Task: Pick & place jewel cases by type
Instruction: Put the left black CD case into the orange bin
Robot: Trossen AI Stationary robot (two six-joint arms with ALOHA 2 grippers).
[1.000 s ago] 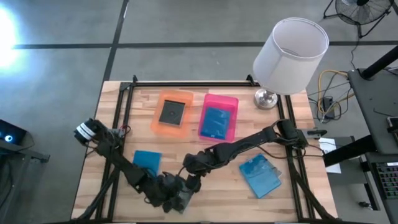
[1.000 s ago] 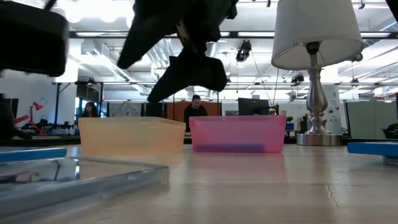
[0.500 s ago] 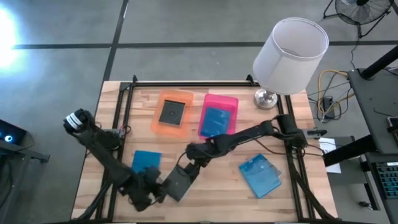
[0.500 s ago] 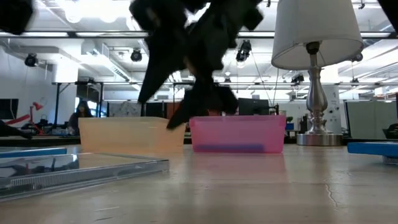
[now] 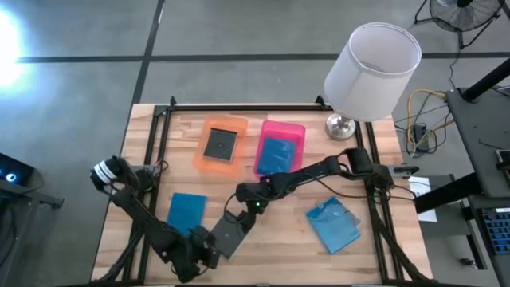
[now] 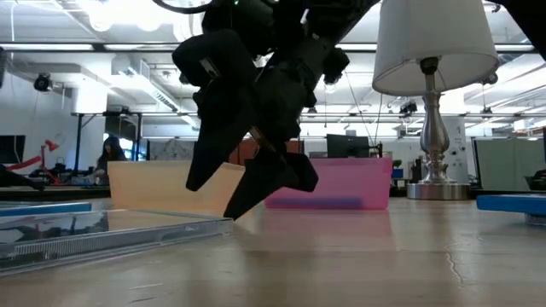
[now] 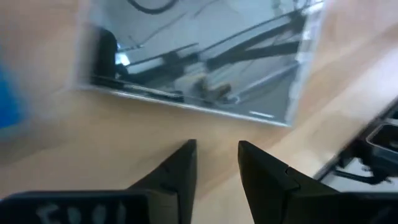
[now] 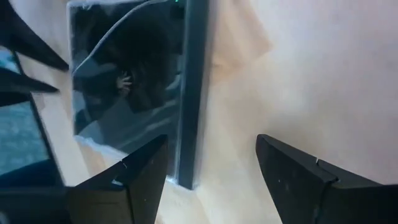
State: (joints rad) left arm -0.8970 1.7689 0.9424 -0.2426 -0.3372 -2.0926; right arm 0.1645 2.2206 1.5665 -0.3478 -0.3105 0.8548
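A dark jewel case (image 5: 231, 234) lies flat near the table's near edge; it also shows in the low view (image 6: 111, 232). My right gripper (image 5: 243, 214) hangs open just over its far right edge (image 8: 189, 93), one finger above the case and one above bare wood. Whether it touches the case, I cannot tell. My left gripper (image 5: 201, 255) sits low beside the case's near left corner, its fingers (image 7: 217, 149) a narrow gap apart, with the case (image 7: 199, 56) just ahead. One blue case (image 5: 186, 214) and another blue case (image 5: 333, 225) lie flat on the table.
An orange tray (image 5: 209, 163) holds a dark case (image 5: 221, 145). Beside it, a pink tray (image 5: 300, 131) holds a blue case (image 5: 276, 157). A lamp (image 5: 370, 72) stands at the far right corner. Bare wood lies between the trays and the loose cases.
My left gripper has drawn back from the dark case toward the table's left and now sits beside it. My right gripper has come down toward the table, over the case's far edge. The dark case now lies a little farther from the near edge than before.
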